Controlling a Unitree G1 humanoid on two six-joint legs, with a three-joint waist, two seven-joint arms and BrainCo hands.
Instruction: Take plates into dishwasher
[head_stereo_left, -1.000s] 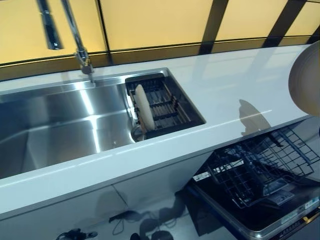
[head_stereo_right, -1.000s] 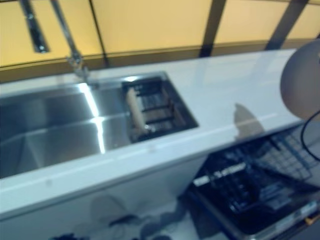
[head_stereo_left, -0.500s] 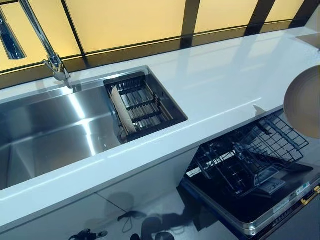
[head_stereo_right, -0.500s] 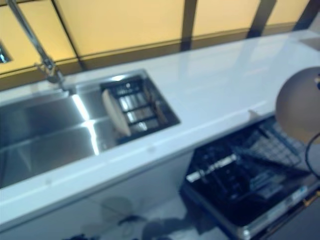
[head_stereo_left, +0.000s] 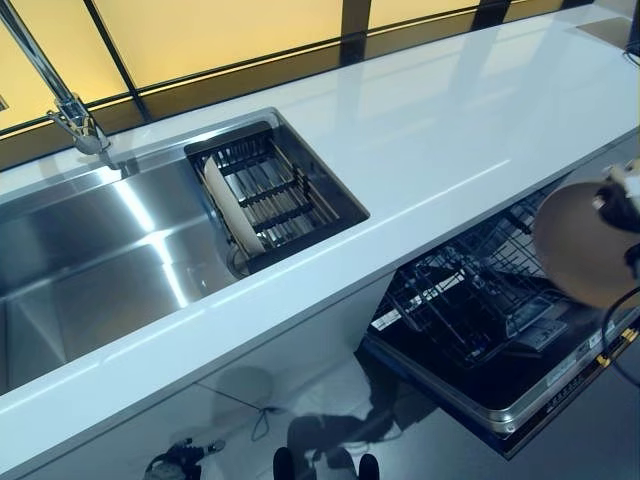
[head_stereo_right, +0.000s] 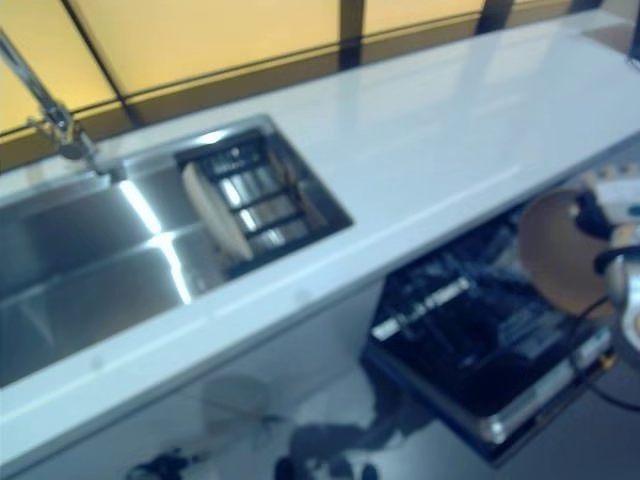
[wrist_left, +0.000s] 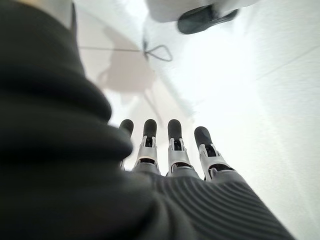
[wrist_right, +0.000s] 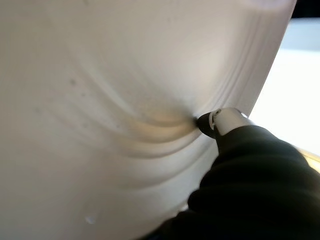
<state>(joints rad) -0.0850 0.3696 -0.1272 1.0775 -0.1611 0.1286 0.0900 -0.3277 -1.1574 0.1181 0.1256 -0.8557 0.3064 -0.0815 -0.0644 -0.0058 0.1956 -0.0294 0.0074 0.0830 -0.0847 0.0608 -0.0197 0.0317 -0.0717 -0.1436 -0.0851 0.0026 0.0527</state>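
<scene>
We hold a plate (head_stereo_left: 585, 245) pinched in right hand (head_stereo_left: 622, 195) above dishwasher rack (head_stereo_left: 470, 300); next: lower it edge-on into a slot, w/ left hand (wrist_left: 170, 145) spread, idle.

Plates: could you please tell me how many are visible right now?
2. One plate stands on edge in the sink rack; the other plate is pinched in the right hand above the open dishwasher rack. Others may be hidden.

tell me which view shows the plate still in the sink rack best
The left eye view: the plate stands on edge in the sink rack, sharply outlined. The right eye view shows it blurrier; neither wrist view shows it.
</scene>
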